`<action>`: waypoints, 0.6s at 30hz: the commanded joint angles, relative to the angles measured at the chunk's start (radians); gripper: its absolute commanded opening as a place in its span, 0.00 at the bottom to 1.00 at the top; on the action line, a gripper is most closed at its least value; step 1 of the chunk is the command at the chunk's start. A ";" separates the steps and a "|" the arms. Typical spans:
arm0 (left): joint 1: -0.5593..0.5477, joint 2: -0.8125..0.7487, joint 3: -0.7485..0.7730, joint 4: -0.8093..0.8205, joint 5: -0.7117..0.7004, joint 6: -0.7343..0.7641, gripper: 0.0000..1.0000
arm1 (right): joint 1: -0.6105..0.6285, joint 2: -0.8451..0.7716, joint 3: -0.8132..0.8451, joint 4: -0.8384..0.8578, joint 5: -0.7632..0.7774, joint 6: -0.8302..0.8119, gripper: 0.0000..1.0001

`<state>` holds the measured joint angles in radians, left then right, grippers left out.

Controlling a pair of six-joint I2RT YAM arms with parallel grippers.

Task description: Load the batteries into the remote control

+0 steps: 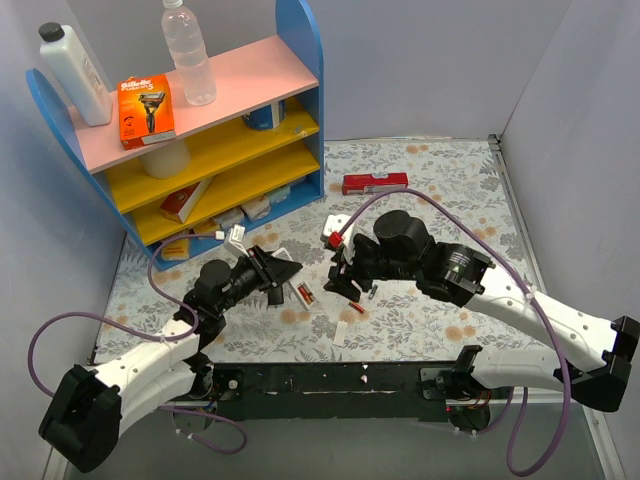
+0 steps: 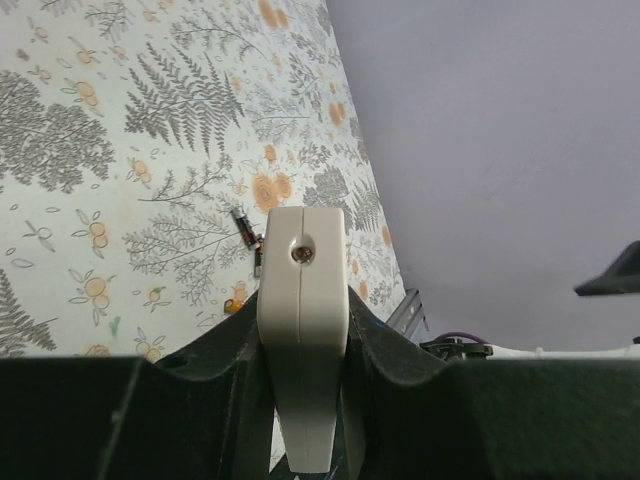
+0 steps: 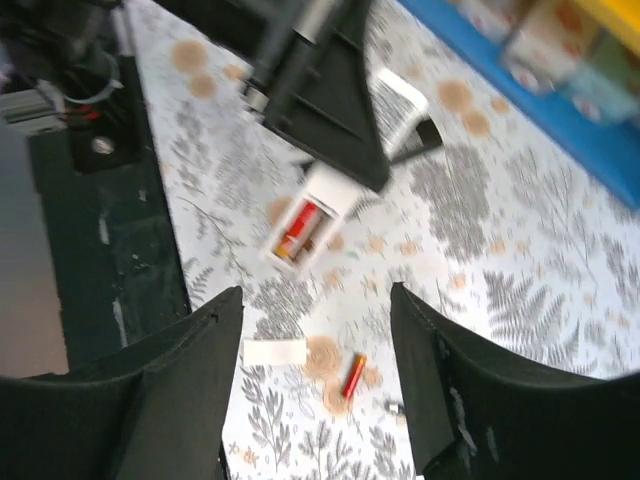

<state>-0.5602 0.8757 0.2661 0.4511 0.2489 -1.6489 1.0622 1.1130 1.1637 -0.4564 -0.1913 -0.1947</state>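
Fern-printed cloth covers the desk [image 1: 450, 200] between grey walls. At far left a blue shelf [image 1: 300, 60] carries an orange box [image 1: 147, 110] reading Gillette. My left tool [image 1: 280, 272] is clamped on the white remote [image 1: 305, 293], with a red battery [image 3: 300, 225] in its open bay. My right tool [image 3: 315, 290] hangs with fingers apart over a loose red battery [image 3: 353, 375]. Behind it lies a red box [image 1: 375, 183], its print unreadable.

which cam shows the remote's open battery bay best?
Right wrist: it looks straight into the battery bay, a red battery inside, though slightly blurred. Top external shows it small, beside the left gripper. Left wrist shows only the remote's white end clamped there, no bay.
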 commanded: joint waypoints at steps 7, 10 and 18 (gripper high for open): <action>-0.003 -0.136 -0.122 0.061 -0.043 -0.006 0.00 | -0.071 0.022 -0.226 -0.131 0.220 0.236 0.61; -0.001 -0.155 -0.131 0.072 -0.036 -0.003 0.00 | -0.088 0.053 -0.278 -0.111 0.216 0.273 0.59; -0.001 -0.191 -0.134 0.060 -0.011 -0.005 0.00 | -0.093 0.183 -0.337 -0.082 0.257 0.308 0.55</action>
<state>-0.5602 0.7097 0.1333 0.4805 0.2226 -1.6535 0.9745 1.2659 0.8532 -0.5770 0.0288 0.0769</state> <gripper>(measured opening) 0.240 0.555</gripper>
